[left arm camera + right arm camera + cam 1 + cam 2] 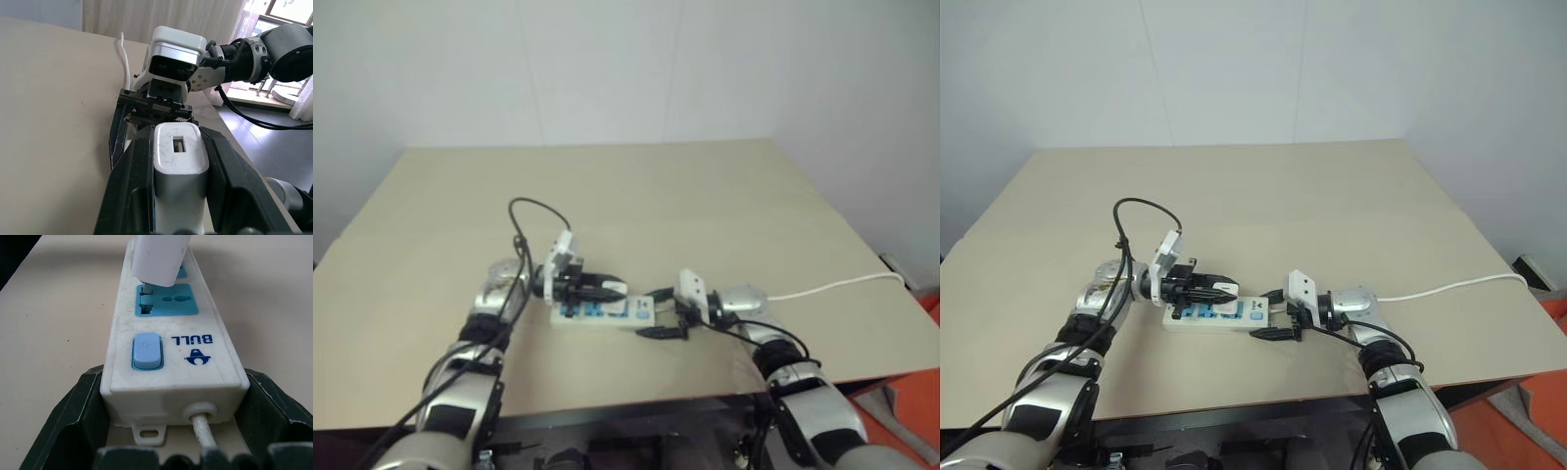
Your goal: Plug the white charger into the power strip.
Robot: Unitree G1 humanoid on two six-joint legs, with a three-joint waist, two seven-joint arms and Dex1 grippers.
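Across our beige table point(1351, 196), our right claw point(173, 396) steadies the long white blue-socketed power strip point(168, 352) while our left claw point(178, 181) presses the small white block charger point(177, 147) into a socket.

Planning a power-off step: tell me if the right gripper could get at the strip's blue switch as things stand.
Probably not: the right gripper is clamped on the switch end of the power strip, the blue switch bare just beyond. It would have to let go first.
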